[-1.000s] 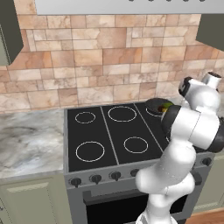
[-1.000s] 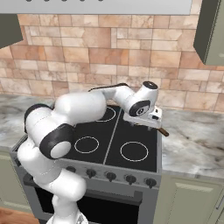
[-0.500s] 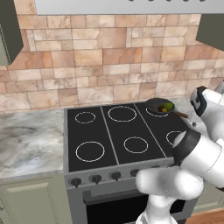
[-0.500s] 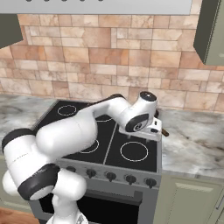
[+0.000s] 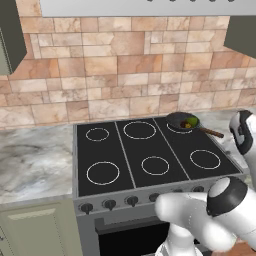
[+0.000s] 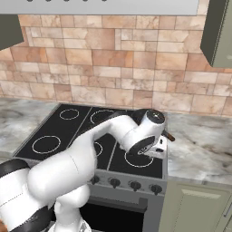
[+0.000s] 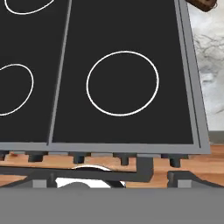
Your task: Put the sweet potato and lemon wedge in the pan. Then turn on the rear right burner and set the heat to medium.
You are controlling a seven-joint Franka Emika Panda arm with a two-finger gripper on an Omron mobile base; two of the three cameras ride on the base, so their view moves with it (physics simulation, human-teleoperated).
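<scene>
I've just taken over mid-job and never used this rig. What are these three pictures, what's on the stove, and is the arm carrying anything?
The white jointed machine is a robot arm on a driving base. Two pictures come from base cameras behind it, left and right; the third looks along its hand. On the black glass cooktop the small dark frying pan sits at the rear right, with the orange-brown sweet potato and the yellow-green lemon wedge inside. The hand view looks down on the front right ring and the row of knobs. Nothing shows in front of the hand; whether the gripper is open is unclear.
</scene>
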